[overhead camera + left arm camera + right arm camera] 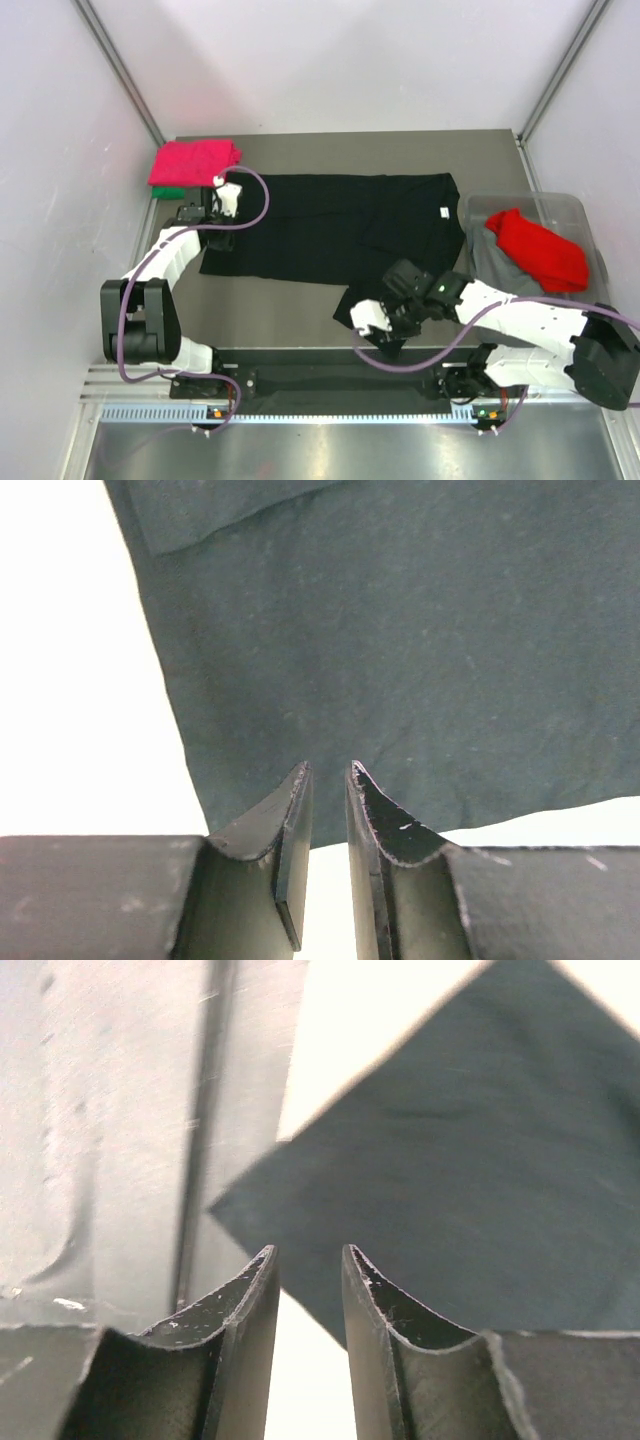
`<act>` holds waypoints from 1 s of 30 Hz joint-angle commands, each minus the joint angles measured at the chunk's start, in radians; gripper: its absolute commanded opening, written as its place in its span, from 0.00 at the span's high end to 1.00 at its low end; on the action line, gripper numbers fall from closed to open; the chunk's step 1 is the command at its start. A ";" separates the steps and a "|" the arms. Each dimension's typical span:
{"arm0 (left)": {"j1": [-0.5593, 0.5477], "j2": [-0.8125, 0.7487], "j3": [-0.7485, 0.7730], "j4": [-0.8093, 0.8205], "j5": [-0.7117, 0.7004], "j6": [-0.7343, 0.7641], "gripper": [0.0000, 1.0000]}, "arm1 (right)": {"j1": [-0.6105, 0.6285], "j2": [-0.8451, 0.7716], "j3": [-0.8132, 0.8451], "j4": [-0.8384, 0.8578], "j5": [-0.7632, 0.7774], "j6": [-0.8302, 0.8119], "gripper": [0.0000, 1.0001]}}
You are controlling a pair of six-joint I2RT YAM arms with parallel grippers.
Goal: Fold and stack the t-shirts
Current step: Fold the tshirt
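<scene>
A black t-shirt [340, 225] lies spread flat across the middle of the table, with a small white tag near its right side. My left gripper [218, 222] hovers at the shirt's left edge. In the left wrist view the jaws [328, 770] stand a narrow gap apart, empty, with the cloth [400, 630] just past the tips. My right gripper [372, 330] is at the shirt's near right corner. Its jaws [305, 1250] are slightly apart and empty over that corner [450, 1180]. A folded pink-red tee [195, 160] lies on a green one [168, 192] at the back left.
A clear plastic bin [575, 215] stands at the right edge and holds a red tee [540, 250] on top of a grey one [497, 268]. The table's front rail [300, 380] runs just below the right gripper and also shows in the right wrist view [200, 1110].
</scene>
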 commanded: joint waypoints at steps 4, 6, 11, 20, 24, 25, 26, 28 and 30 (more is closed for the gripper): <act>-0.001 -0.013 0.037 -0.011 -0.047 0.019 0.75 | 0.133 -0.054 -0.086 0.062 0.043 -0.057 0.69; -0.002 -0.003 0.038 -0.009 -0.052 0.017 0.75 | 0.146 -0.048 -0.089 0.056 0.059 -0.073 0.68; -0.001 0.021 0.044 -0.005 -0.064 0.016 0.75 | 0.202 -0.005 -0.112 0.076 0.092 -0.061 0.67; -0.001 0.028 0.026 0.018 -0.065 0.016 0.75 | 0.239 0.087 -0.117 0.134 0.152 -0.034 0.66; -0.001 0.028 0.020 0.029 -0.064 0.014 0.74 | 0.245 0.101 -0.120 0.159 0.183 -0.021 0.70; -0.002 0.027 0.018 0.031 -0.062 0.016 0.74 | 0.245 0.107 -0.119 0.161 0.188 -0.018 0.75; -0.002 0.027 0.015 0.031 -0.064 0.017 0.74 | 0.245 0.110 -0.120 0.165 0.192 -0.013 0.80; -0.002 0.027 0.012 0.034 -0.067 0.023 0.74 | 0.245 0.115 -0.122 0.171 0.211 -0.008 0.87; -0.002 0.024 0.009 0.031 -0.087 0.042 0.74 | 0.247 0.112 -0.122 0.182 0.229 0.002 0.96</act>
